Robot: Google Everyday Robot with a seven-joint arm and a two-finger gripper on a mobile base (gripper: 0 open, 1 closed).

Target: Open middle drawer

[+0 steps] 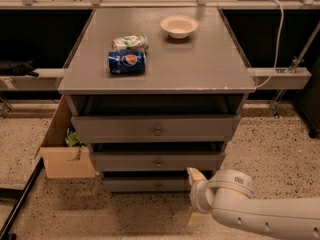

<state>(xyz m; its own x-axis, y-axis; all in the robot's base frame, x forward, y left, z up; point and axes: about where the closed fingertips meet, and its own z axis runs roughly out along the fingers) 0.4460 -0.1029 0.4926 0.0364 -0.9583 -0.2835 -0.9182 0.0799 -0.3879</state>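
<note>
Three grey flat drawer fronts stack under the grey wooden surface [200, 74], and the one that matters, the mid-sized grey middle drawer [125, 162] with its small round metal knob [158, 163], sits between the wider top front [115, 128] and the narrow bottom front [130, 185]. It appears shut, so nothing of the task looks done. The white arm's end effector [194, 196] hangs low at the right, near the bottom front's right end, below and to the right of the knob and apart from it. Its tan tips stand wide, holding nothing. By my reading, the reach to the knob, the grasp and the outward pull all remain. A blue soda can [126, 62] and a pale bowl [179, 26] rest on top, well apart from the work.
</note>
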